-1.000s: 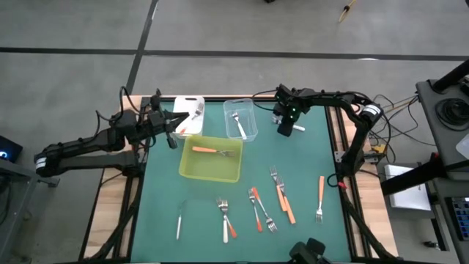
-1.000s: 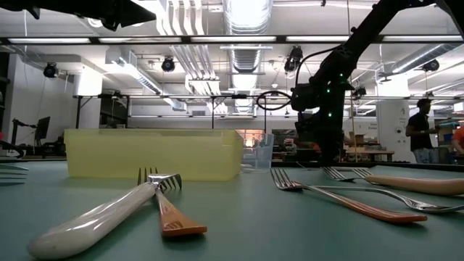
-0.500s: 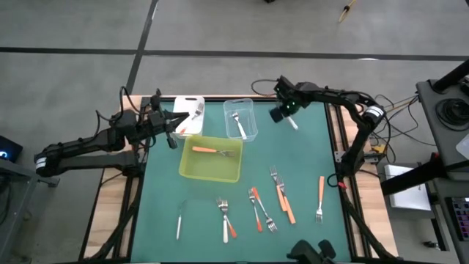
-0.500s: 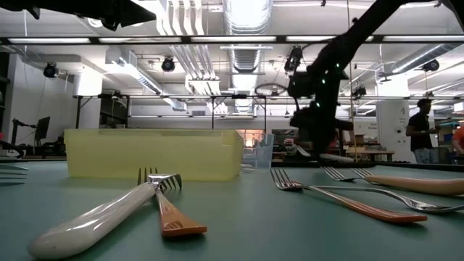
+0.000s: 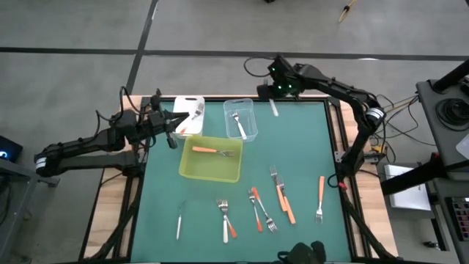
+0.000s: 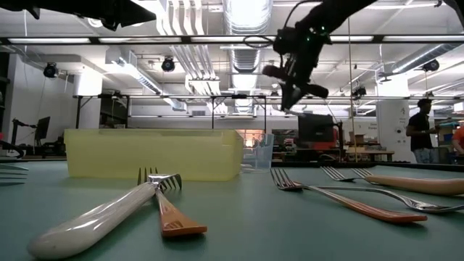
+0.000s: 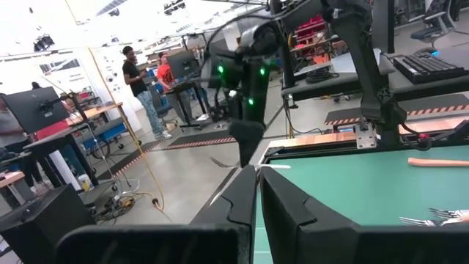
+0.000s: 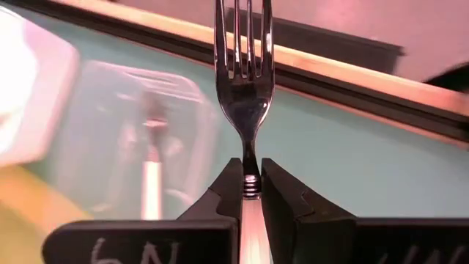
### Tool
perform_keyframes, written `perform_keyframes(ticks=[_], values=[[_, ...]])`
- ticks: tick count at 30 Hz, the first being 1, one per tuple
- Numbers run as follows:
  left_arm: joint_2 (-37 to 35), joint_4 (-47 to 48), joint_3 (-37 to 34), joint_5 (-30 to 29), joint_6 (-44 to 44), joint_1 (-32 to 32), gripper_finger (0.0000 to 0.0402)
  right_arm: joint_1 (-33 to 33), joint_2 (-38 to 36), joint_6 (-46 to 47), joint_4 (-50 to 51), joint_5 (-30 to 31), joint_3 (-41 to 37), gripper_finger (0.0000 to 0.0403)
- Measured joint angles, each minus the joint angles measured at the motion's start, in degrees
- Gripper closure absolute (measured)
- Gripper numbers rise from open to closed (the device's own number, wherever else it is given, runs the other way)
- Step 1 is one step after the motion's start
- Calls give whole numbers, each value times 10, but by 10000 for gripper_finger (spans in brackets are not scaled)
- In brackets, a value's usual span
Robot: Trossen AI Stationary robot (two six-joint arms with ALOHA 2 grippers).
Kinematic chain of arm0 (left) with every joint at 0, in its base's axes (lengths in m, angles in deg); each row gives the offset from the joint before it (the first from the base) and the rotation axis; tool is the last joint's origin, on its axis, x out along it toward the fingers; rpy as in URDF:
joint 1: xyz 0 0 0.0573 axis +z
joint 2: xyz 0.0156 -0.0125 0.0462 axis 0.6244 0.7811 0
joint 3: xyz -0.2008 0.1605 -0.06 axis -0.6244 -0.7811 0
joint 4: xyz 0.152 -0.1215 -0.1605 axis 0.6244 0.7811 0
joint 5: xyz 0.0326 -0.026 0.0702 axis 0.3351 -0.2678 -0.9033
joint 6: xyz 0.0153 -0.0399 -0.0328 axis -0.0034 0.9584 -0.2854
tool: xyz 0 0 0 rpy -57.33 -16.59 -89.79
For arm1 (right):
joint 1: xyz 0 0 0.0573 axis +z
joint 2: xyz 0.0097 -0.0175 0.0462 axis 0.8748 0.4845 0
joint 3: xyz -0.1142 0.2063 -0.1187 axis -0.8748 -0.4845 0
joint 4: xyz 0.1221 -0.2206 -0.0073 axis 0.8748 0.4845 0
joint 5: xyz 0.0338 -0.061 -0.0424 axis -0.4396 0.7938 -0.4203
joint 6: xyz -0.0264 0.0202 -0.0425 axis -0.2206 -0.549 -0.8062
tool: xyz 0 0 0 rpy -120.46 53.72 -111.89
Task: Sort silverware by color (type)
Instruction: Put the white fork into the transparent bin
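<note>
On the bench [image 5: 308, 161], two tubs [image 5: 241, 119] sit side by side at the far edge (a fork lies in each); the tray [image 5: 211, 159] lies just before them, holding one fork [image 5: 213, 151]. More forks [image 5: 278, 198] lie scattered along the near edge.

I see the green tabletop [image 5: 300, 158] carrying a yellow tray [image 5: 211, 168], a clear tub [image 5: 241, 119], a white tub [image 5: 187, 111] and scattered forks [image 5: 258, 208].

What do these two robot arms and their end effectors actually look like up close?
Both arms are dark, slim and jointed, trailing black cables. The right end effector has green lights glowing on its wrist, two flat black fingers, and white handwriting on its body. The left end effector has matching angular black fingers.
</note>
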Motion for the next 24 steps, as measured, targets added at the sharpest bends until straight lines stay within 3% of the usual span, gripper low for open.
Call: perform_keyframes(ticks=[6,14,24], values=[[0,0,0,0,0,0,398,28,0,45,0,-35,49,385],[0,0,-1,0,0,0,398,70,7,100,-1,-35,91,385],[0,8,-1,0,0,0,398,100,94,114,-12,-36,186,385]])
